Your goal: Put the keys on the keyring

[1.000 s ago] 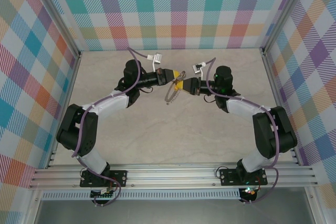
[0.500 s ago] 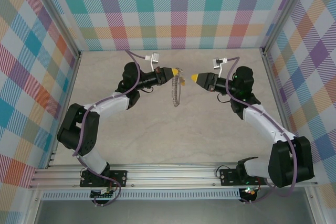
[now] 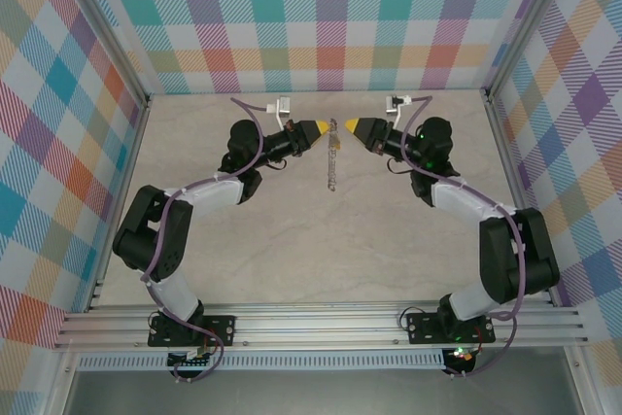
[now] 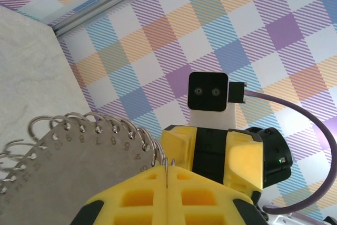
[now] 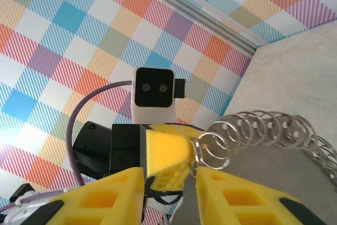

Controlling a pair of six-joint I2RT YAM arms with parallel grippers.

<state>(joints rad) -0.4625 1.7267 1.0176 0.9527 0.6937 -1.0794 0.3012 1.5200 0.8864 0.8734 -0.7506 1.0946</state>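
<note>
Pinching one keyring (image 3: 332,157), left gripper (image 3: 322,128), right gripper (image 3: 351,125) still closing on it

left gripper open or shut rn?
Shut: on the left gripper the yellow fingers meet with no gap, pinching the rim of the ring-edged grey disc.

**Caller:** What do you count on your screens?

**Operator:** I count two arms, the left arm (image 3: 209,187) and the right arm (image 3: 466,203). Each ends in one gripper, so there are two: the left gripper (image 3: 321,129) and the right gripper (image 3: 352,126).

**Caller:** And anything smaller?

**Operator:** One keyring (image 3: 332,157). It is a single grey disc (image 4: 79,167) with numbers along its rim, threaded with many small wire rings (image 5: 263,127). I make out roughly ten, but they overlap, so I cannot fix that count. I also count two cables: one purple cable (image 5: 87,106) on the left arm, one (image 4: 300,109) on the right.
</note>
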